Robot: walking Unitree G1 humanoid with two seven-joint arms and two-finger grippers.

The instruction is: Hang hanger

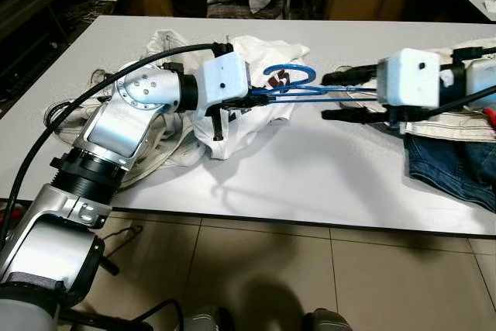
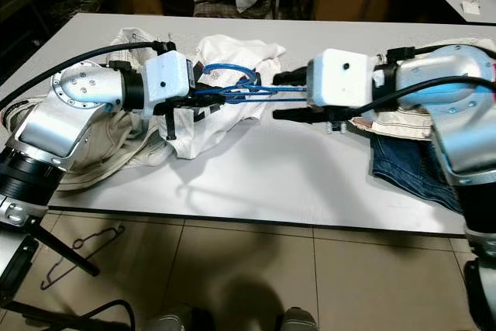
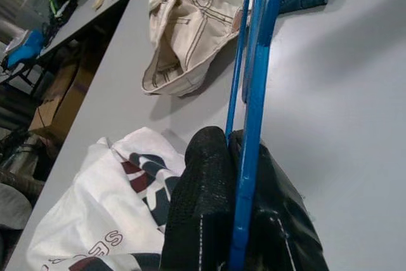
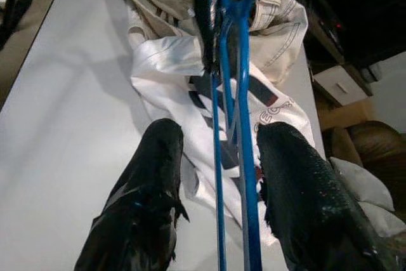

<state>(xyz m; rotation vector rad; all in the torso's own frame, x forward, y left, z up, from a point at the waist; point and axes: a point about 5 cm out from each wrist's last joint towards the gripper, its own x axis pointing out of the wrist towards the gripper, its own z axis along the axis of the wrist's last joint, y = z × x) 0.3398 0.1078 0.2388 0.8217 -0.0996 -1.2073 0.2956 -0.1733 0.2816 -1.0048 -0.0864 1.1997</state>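
Pinched tight, my left gripper (image 3: 244,220) clamps the thin blue wire hanger (image 1: 298,91) above the smooth grey table (image 1: 310,176). On the right, my right gripper (image 4: 219,188) straddles its rods, fingers spread. Beneath lie a crumpled white shirt (image 1: 263,56), beige trousers (image 3: 190,23) and jeans (image 1: 449,164).

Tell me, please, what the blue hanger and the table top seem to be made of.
The blue hanger looks like thin wire with a glossy blue coating, probably plastic over metal: the rods are slim and catch the light. The left gripper is shut on it. The table top looks like smooth matte laminate, pale grey, with a dark edge; its core cannot be judged.
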